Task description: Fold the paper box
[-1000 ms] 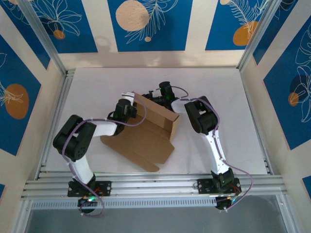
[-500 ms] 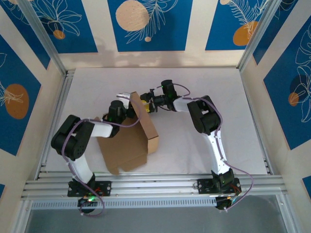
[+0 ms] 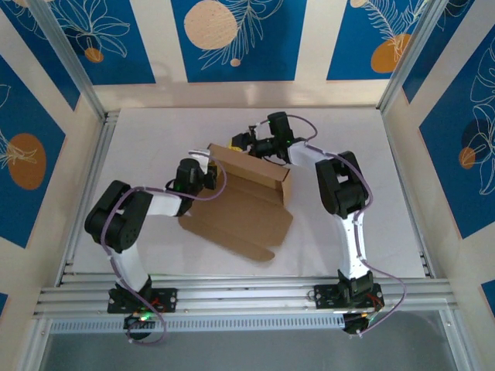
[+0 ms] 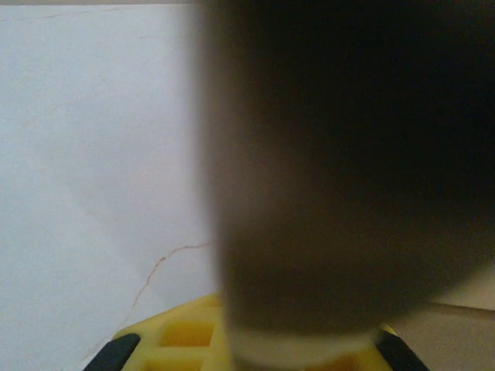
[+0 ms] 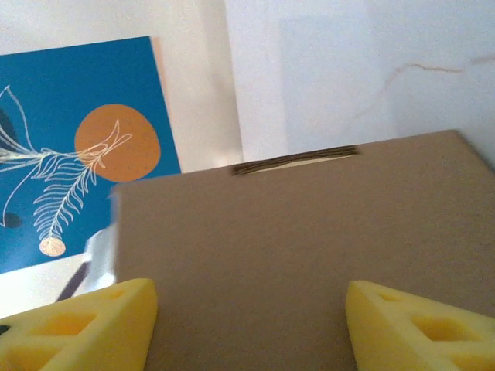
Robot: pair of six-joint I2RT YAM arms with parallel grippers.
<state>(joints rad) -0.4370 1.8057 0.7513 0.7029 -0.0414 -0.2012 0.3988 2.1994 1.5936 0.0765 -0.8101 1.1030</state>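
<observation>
Cardboard is what both arms are set against. The paper box (image 3: 246, 209) is seen part-folded at the middle of the white table (image 3: 155, 139), with one long wall raised and a broad flat panel laid out from its foot towards the arm bases. In the top view the raised wall's long axis is set on a slant, from far-left to near-right.

The left gripper (image 3: 215, 179) is placed at the left end of that wall, so the box lies to its right. The right gripper (image 3: 242, 144) is placed just behind the wall's far face, near the same end, so the box lies on its near side. The wall is thus bracketed between the two, and neither arm can be called clearly nearer.

In the right wrist view the yellow fingers (image 5: 81, 325) are seen spread wide, with the plain brown face filling the space between and ahead of them; nothing is pinched there. In the left wrist view a dark, blurred piece of cardboard is found very close to the lens. Whether it is clamped or merely touched cannot be told.

The step in hand is judged to be the squaring of a standing wall. The next move is likely to turn on pressure across the wall's short axis, from the far side towards the flat panel, with the left end steadied.
</observation>
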